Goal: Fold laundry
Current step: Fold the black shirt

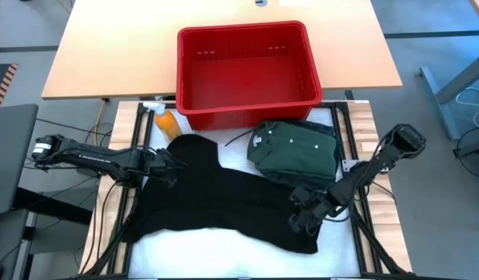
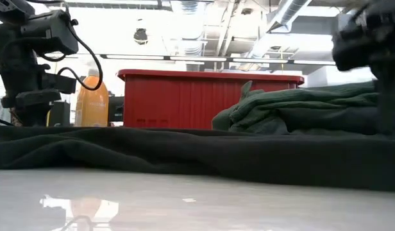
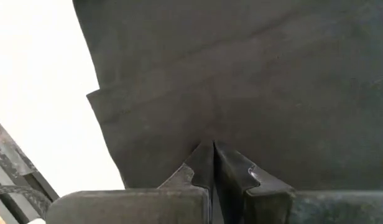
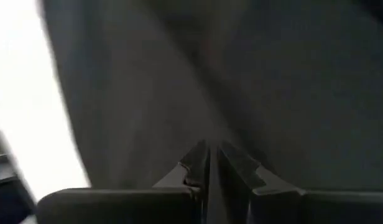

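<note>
One soft black cloth garment [image 1: 224, 202] lies spread on the white worktop [image 1: 224, 257]; one folded dark green buttoned shirt [image 1: 295, 148] sits beside one red plastic basket [image 1: 247, 70]. Left gripper [image 1: 163, 165] fingers [image 3: 207, 165] pinch the black garment's left edge. Right gripper [image 1: 304, 218] fingers [image 4: 204, 165] are nearly together on its right edge

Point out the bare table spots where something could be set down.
Free: the white strip along the near edge below the black garment, and a sliver left of it. Crowded: the far side, with red basket, orange bottle and green shirt.
</note>
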